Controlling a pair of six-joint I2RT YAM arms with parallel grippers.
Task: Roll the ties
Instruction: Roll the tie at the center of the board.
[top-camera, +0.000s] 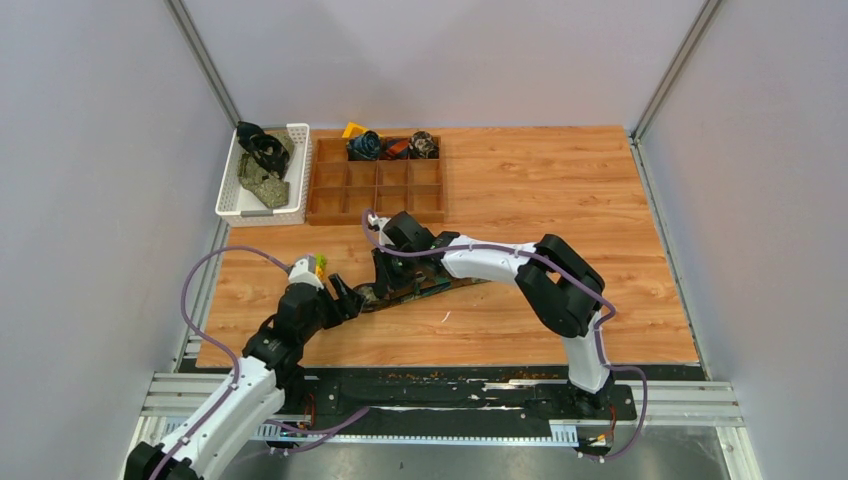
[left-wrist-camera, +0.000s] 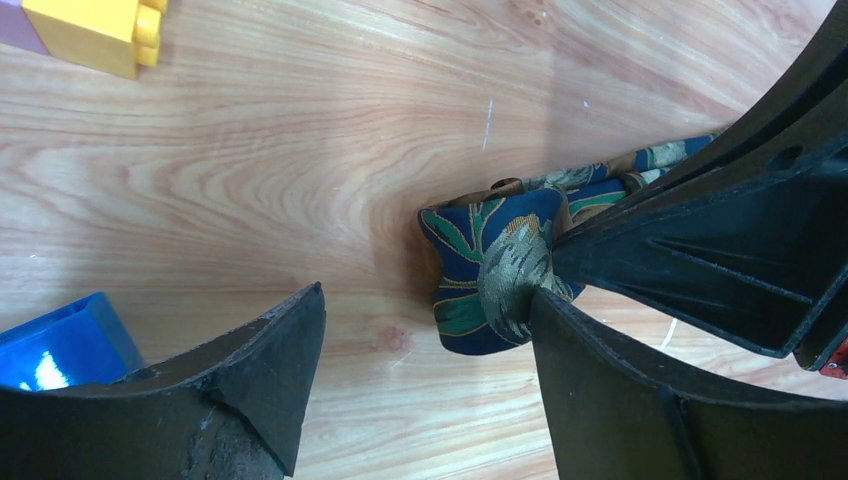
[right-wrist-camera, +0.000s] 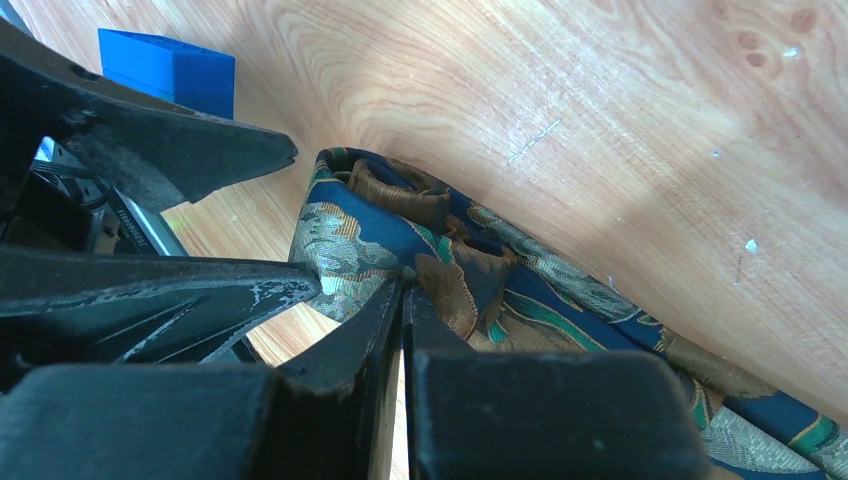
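Note:
A navy tie (left-wrist-camera: 470, 262) with green and tan leaf patterns lies on the wooden table, its near end folded into a small roll. The rest of the tie (top-camera: 440, 283) trails right across the table. My right gripper (right-wrist-camera: 403, 288) is shut on the tie's folded end (right-wrist-camera: 350, 250), and its black fingers (left-wrist-camera: 700, 240) show pinching it in the left wrist view. My left gripper (left-wrist-camera: 425, 298) stands open around that end, with its right finger (left-wrist-camera: 600, 390) touching the fabric. In the top view the left gripper (top-camera: 350, 296) meets the right gripper (top-camera: 385, 272) mid-table.
A white basket (top-camera: 298, 180) at the back left holds loose ties (top-camera: 262, 165). Beside it a wooden compartment tray (top-camera: 375, 216) holds rolled ties (top-camera: 365, 146) in its far row. A yellow block (left-wrist-camera: 95, 35) and a blue block (left-wrist-camera: 60, 345) lie near my left gripper.

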